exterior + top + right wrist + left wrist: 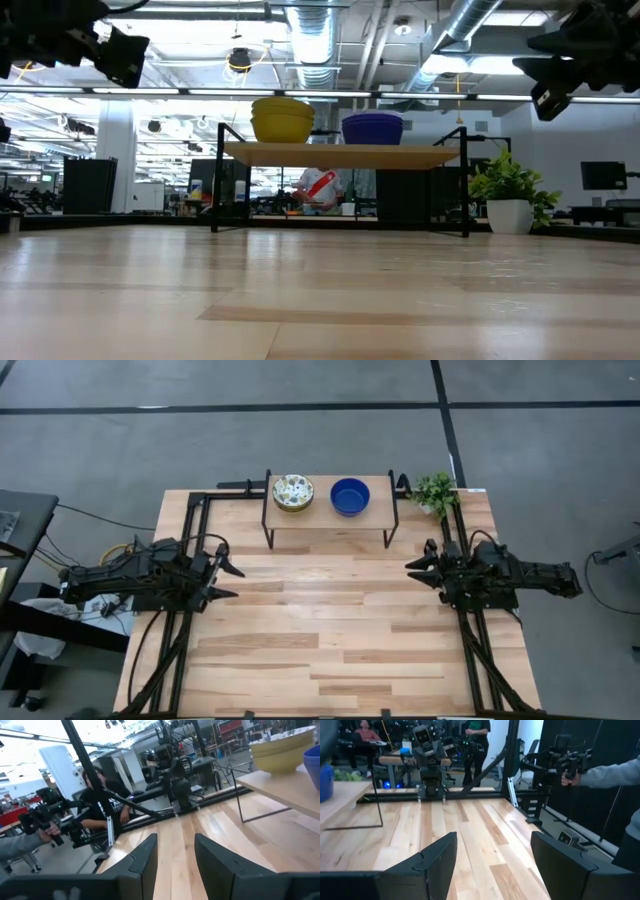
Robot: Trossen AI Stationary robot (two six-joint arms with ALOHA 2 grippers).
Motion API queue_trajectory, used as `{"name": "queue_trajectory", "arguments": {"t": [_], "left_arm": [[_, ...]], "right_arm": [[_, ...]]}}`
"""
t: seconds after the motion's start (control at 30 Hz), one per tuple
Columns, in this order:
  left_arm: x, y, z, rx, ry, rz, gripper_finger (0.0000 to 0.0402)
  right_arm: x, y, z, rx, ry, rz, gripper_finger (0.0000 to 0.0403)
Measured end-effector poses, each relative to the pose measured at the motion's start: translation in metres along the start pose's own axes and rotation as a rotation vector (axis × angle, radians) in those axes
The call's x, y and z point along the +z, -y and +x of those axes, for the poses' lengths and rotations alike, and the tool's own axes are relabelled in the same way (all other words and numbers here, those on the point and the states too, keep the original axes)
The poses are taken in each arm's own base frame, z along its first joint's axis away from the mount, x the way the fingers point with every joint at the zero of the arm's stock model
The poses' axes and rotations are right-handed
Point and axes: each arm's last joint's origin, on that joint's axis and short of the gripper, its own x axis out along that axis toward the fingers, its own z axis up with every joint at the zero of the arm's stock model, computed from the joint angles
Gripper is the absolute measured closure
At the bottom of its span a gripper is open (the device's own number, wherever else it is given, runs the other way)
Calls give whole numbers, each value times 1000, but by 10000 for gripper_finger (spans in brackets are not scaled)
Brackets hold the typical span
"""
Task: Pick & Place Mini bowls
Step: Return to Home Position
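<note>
The mini bowls stand in two stacks on a small raised wooden shelf (330,510) at the table's far middle. The floral stack (293,492), yellow on the outside (282,118), is on the left, and the blue stack (350,497) (373,128) on the right. My left gripper (228,581) hovers open over the table's left side, well short of the shelf, fingers pointing right. My right gripper (420,570) hovers open over the right side, fingers pointing left. The right wrist view shows both stacks (282,750) (312,765) on the shelf. The left wrist view shows only a blue edge (325,782).
A small potted plant (435,492) (510,195) stands at the far right corner beside the shelf. The shelf stands on thin black wire legs (215,180). Bare wooden tabletop (320,620) lies between the arms. People stand beyond the table, one holding the handle of a control arm (570,765).
</note>
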Motion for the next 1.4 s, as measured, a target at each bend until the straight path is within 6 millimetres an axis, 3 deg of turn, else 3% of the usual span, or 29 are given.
{"name": "queue_trajectory", "arguments": {"t": [0.37, 1.4], "left_arm": [[-1, 0, 1, 0, 4, -27, 149], [-1, 0, 1, 0, 8, -26, 149]], "right_arm": [[-1, 0, 0, -5, -14, 136, 285], [-1, 0, 0, -6, -13, 139, 285]]}}
